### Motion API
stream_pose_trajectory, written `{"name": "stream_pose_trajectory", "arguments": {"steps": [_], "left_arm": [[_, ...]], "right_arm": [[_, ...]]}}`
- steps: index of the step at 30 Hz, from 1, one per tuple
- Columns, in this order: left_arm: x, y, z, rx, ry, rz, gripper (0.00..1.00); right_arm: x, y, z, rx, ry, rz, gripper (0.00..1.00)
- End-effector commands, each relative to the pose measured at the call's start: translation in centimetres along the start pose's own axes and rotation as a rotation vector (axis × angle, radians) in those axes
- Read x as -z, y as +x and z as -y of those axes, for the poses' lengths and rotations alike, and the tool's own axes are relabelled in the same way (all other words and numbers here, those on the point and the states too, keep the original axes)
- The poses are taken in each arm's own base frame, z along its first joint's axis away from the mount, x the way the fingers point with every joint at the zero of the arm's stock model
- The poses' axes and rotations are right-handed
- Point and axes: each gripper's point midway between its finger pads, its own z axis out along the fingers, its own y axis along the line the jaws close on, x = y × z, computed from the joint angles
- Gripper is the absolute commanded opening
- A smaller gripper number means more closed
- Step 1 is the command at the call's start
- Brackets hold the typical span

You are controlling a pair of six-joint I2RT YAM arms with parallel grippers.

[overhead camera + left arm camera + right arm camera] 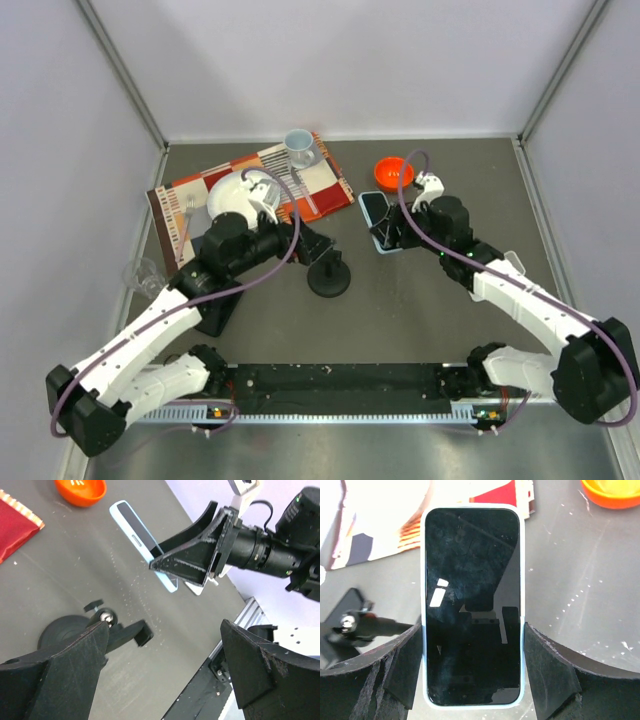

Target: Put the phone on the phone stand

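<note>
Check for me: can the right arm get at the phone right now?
Probably yes: the right pincer straddles the phone, with a finger against each long edge and nothing else lying between them.

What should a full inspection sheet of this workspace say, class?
Surface: dark grey tabletop, speckled.
Job's things: light-blue-cased black phone, held; black round-based phone stand, unloaded.
Clutter: orange bowl, white plate, pale blue cup, patterned placemat, clear glass.
Tools: left tool open near stand; right tool shut on phone.
Cables: purple cable along each arm.
Surroundings: pale grey walls.
</note>
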Motion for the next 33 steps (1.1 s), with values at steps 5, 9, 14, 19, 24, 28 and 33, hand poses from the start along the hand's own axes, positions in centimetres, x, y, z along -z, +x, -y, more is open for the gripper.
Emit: {"name": "stream_pose_trajectory", "arguments": {"steps": [5, 9, 14, 19, 24, 28, 33], "left_arm": [[-3.2, -4.7, 2.1, 0.06, 0.028, 0.044, 0.98], [-5.0, -5.6, 3.2, 0.033, 0.083, 0.024, 0.95], [-7.3, -4.8, 4.2, 0.036, 0.18, -0.038, 0.86], [-8.1, -4.7, 4.6, 0.074, 0.222, -0.03, 0.83], [-8.8, -4.8, 4.7, 0.095, 0.24, -0.025, 0.73], [-9.0, -4.5, 5.0, 0.104, 0.264, -0.035, 0.62], [-9.0, -4.3, 5.1, 0.108, 0.279, -0.041, 0.52]], "right_arm": [[4.1, -7.1, -5.9, 0.008, -0.252, 0.266, 0.0], [5.4, -7.3, -6.7, 0.055, -0.291, 0.286, 0.0], [7.1, -7.0, -8.0, 0.115, -0.313, 0.312, 0.0], [7.9, -6.7, -8.8, 0.137, -0.348, 0.335, 0.0], [8.1, -6.3, -9.6, 0.157, -0.371, 0.328, 0.0], [8.3, -6.2, -9.9, 0.164, -0.378, 0.325, 0.0], [8.2, -6.0, -10.3, 0.167, -0.389, 0.312, 0.0]]}}
